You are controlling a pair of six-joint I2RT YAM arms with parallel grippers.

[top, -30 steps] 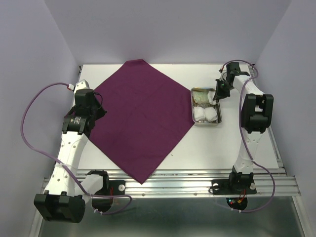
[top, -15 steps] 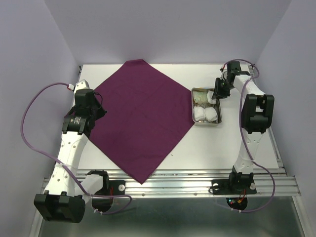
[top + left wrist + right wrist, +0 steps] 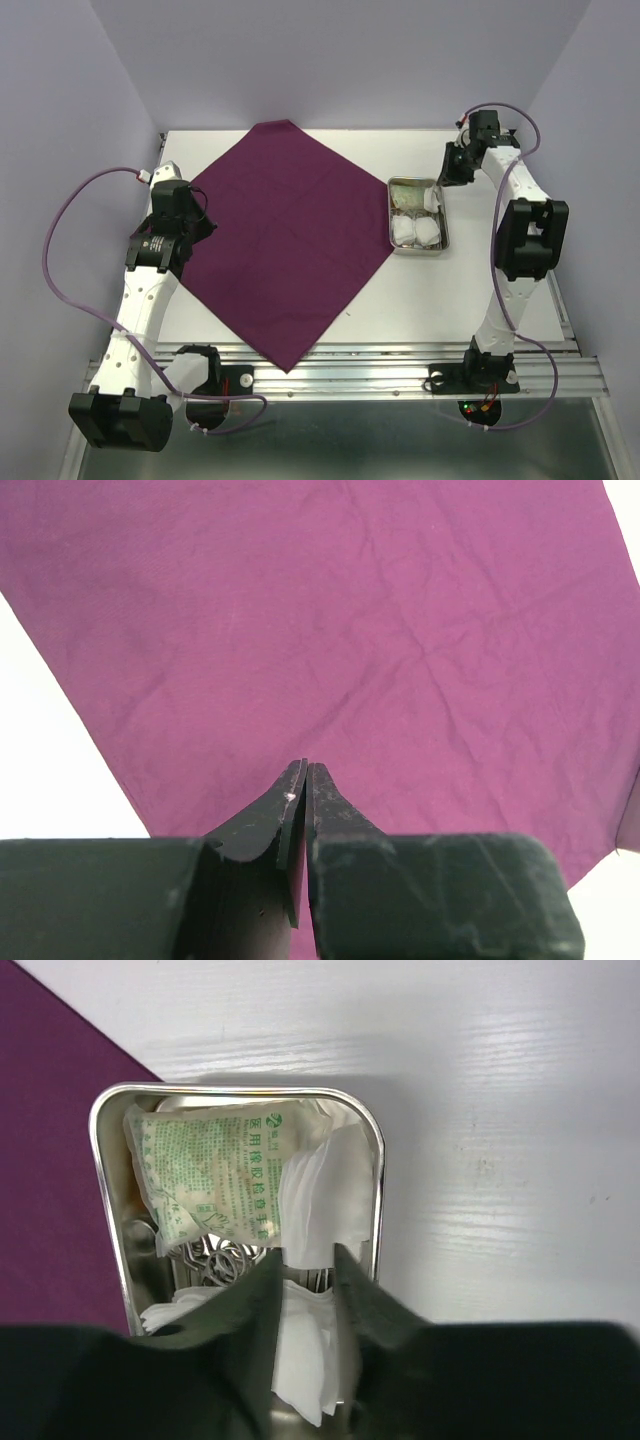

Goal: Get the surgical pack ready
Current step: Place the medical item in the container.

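Observation:
The surgical pack cloth [image 3: 285, 240], a large deep-purple sheet, lies flat as a diamond on the white table. My left gripper [image 3: 198, 226] hovers at its left corner; in the left wrist view its jaws [image 3: 305, 768] are shut with nothing between them, above the cloth [image 3: 330, 630]. My right gripper [image 3: 453, 168] hangs above the far right end of the steel tray [image 3: 389, 215]. Its jaws [image 3: 307, 1255] are open, with white gauze [image 3: 325, 1200] lying in the tray [image 3: 96, 1160] beneath them. The cloth's edge [image 3: 50, 1160] shows left of the tray.
The tray holds a green-printed packet [image 3: 210, 1175], metal instrument rings [image 3: 222, 1260] and more gauze pads [image 3: 418, 232]. Lilac walls close in the table on three sides. A metal rail [image 3: 350, 375] runs along the near edge by the arm bases.
My right gripper opened and drew up and back from the tray, leaving a white gauze piece at its far right end. The left arm and cloth have not moved.

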